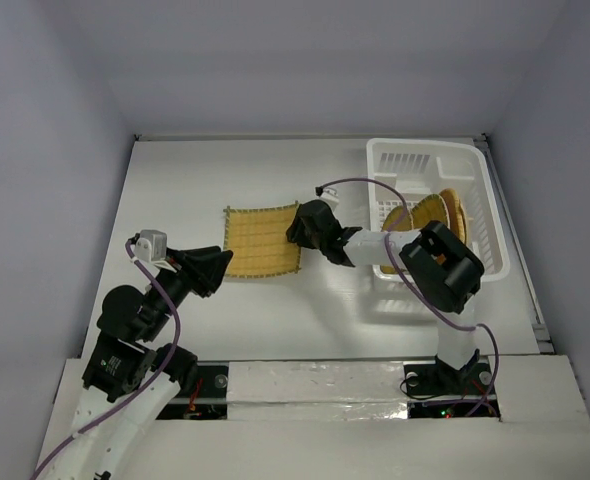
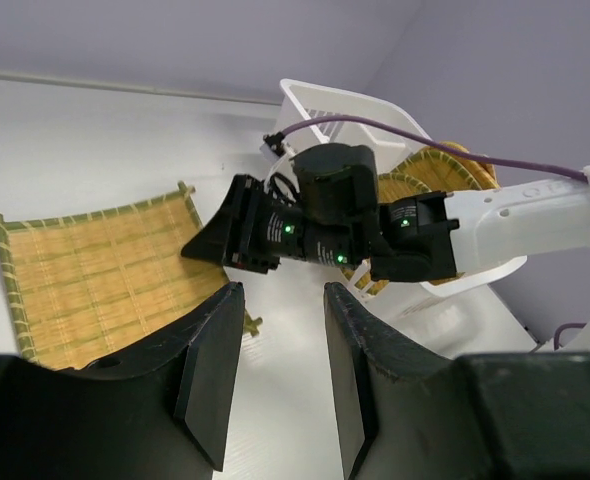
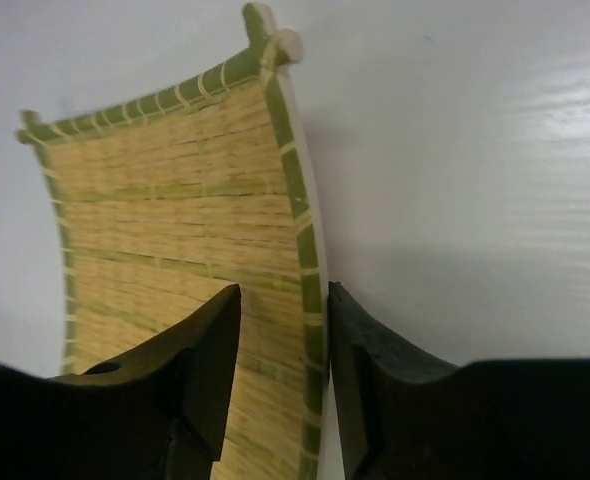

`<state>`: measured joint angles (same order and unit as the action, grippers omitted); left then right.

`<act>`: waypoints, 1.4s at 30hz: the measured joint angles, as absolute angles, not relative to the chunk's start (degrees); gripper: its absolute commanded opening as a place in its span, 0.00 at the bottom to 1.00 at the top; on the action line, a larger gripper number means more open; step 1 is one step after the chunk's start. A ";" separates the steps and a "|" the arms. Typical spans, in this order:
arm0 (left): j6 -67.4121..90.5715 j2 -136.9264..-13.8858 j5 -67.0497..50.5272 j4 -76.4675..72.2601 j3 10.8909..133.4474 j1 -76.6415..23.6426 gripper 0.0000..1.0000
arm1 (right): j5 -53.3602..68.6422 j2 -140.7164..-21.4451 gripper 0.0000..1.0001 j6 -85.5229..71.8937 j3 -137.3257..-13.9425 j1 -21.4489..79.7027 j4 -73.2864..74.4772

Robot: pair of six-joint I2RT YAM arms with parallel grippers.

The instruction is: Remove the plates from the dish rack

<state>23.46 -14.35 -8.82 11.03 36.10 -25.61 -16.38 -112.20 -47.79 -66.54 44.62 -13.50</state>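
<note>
A square tan woven plate (image 1: 262,243) with a green rim lies flat on the white table, left of the white dish rack (image 1: 420,155). It also shows in the left wrist view (image 2: 95,275) and the right wrist view (image 3: 175,230). My right gripper (image 1: 295,232) is at the plate's right edge. Its jaws are open and straddle the rim (image 3: 285,295), one finger over the plate, the other just outside it. My left gripper (image 1: 223,263) is open and empty at the plate's near left corner (image 2: 283,300). Several round and oval plates (image 1: 440,215) stand upright in the rack.
The rack (image 2: 335,100) stands at the table's back right, near the right edge. My right arm's white forearm (image 1: 375,245) stretches across the rack's front left corner, with a purple cable (image 1: 360,185) looping above it. Grey walls close in the table at back and sides.
</note>
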 measured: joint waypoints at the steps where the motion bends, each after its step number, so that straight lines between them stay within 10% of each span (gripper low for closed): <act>1: 23.46 -14.37 -8.84 11.03 36.10 -25.47 0.35 | -16.49 -112.86 0.47 -47.40 -66.74 44.62 -11.92; 18: 23.46 -14.39 -9.21 11.03 36.10 -25.28 0.35 | -17.34 -108.38 0.81 -38.61 -74.26 44.73 1.87; 21: 23.46 -14.35 -9.45 11.00 36.10 -25.28 0.35 | -19.62 -97.86 0.50 -35.75 -72.51 44.77 5.13; 22: 23.46 -14.33 -9.50 11.00 36.10 -25.28 0.35 | -21.26 -92.64 0.15 -34.68 -71.29 44.77 5.87; 23: 23.46 -14.20 -9.58 11.00 36.10 -25.28 0.35 | -22.52 -87.99 0.03 -34.15 -70.15 44.84 6.61; 35: 23.44 -11.84 -10.13 10.96 36.10 -25.85 0.36 | -48.21 -43.22 0.00 -36.36 -64.53 35.11 35.20; 39: 23.46 -11.70 -10.35 10.98 36.10 -26.26 0.36 | -48.45 -43.29 0.49 -35.81 -62.52 29.87 42.68; 42: 23.46 -11.70 -10.41 10.98 36.10 -26.26 0.35 | -47.83 -45.41 0.53 -34.15 -62.50 27.73 44.91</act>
